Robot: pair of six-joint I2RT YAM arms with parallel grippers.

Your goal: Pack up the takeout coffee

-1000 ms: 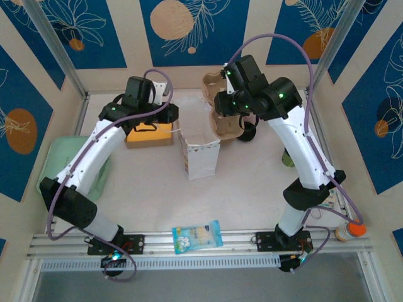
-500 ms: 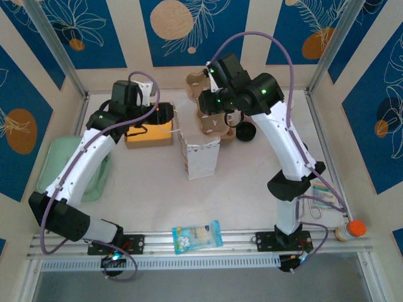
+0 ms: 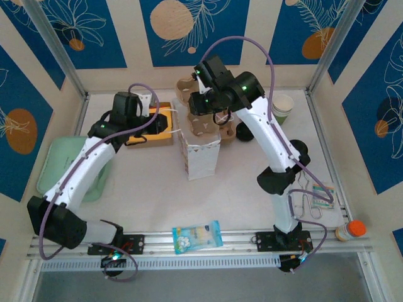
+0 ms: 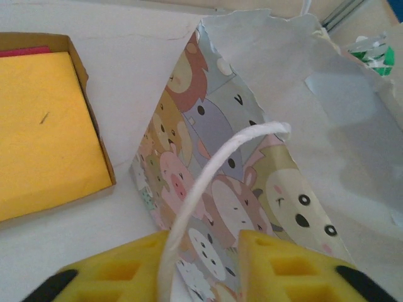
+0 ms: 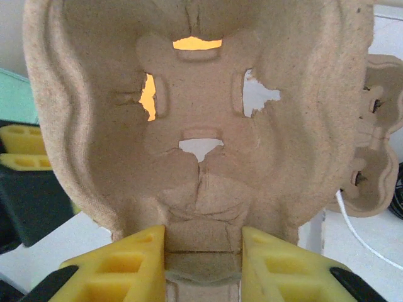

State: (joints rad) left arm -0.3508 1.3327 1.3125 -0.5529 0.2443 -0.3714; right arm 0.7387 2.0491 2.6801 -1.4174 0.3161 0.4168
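**Holding the carrier at the bag, cup not yet fetched**

The cup stands upright on the table at 2 o'clock from the bag, well apart from both grippers. It is thin paper, so probably light and easily dented. It has no lid on, so it would spill if tipped, though I cannot tell whether it is filled. The safest hold is probably across the wall at mid-height, squeezed gently and kept upright. A pinch at the rim could buckle it.

The carrier is moulded pulp. It looks light, fairly stiff and rough enough not to slip, though its thin edges may tear.

The right gripper is clamped on the carrier's narrow middle, with the pulp filling the gap between its jaws. It holds the carrier at 12 o'clock of the bag, by the far side of the mouth.

The left gripper sits at 10 o'clock of the bag with its jaws apart. The white handle runs between them and lies against one finger. The gap is much wider than the cord, so the handle is not pinched.
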